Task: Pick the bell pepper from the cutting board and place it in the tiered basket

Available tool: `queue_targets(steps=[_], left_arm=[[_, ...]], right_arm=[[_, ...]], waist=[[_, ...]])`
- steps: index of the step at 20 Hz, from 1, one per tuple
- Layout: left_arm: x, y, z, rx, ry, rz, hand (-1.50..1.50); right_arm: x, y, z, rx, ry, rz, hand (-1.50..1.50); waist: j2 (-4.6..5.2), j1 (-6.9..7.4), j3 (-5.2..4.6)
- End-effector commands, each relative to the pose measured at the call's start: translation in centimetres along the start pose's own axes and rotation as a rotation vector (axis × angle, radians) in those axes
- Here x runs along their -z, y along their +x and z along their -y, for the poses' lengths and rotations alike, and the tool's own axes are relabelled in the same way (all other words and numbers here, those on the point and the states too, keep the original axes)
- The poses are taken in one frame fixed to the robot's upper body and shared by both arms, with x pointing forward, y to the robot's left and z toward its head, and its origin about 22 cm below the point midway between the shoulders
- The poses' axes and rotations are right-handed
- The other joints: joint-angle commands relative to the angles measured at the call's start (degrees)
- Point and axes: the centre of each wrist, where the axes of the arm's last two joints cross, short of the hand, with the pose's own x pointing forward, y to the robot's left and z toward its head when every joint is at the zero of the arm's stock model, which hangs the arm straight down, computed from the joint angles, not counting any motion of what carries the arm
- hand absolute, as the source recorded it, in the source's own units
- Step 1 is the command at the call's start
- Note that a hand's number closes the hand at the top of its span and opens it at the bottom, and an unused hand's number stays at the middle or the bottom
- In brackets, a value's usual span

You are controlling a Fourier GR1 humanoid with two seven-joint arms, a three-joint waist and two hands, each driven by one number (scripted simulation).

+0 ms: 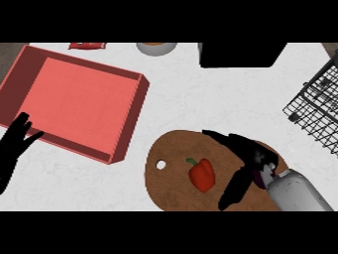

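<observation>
One bell pepper (201, 173), red with a short green stem at its upper end, is lying on its side near the middle of the round brown cutting board (175, 191). It is likely feeling light and hollow in a grip, with a smooth, waxy skin that could be slipping between hard fingers; its walls are probably giving a little rather than cracking. Taking it across the broad middle of its body, thumb on one flank and fingers on the other, is looking safer than pinching the thin stem.

The right hand (246, 166) is hovering just beside the pepper on its right, fingers spread and mostly straight, holding nothing and not yet touching the fruit. The left hand (9, 149) is resting open at the lower left edge, fingers up, also holding nothing.

The board is showing a matte wood grain and a small hanging hole. The table (200, 99) is looking like pale, faintly veined stone. A shallow red tray (128, 129) with raised walls is sitting at the upper left. The tiered basket (325, 109), made of thin black wire mesh, is standing at the right edge, well apart from the pepper.
</observation>
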Motion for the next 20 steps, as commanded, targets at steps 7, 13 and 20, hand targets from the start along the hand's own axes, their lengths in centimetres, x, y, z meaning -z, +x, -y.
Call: queue_targets(steps=[7,13,20], left_arm=[[-1.0,-3.2,1.9,0.013,-0.019,-0.143,0.0],[0.2,-2.1,0.5,0.003,-0.015,-0.131,0.0],[-0.1,-3.5,1.5,-0.005,-0.033,-0.143,0.0]], right_arm=[[1.8,-0.9,-1.7,0.006,0.007,-0.009,-1.5],[4.2,0.7,-2.9,0.014,0.047,0.004,-1.5],[4.7,0.0,-4.3,-0.054,0.057,0.108,1.5]], waist=[[0.68,-0.12,-1.09],[0.86,0.26,-1.09],[0.95,0.16,-1.09]])
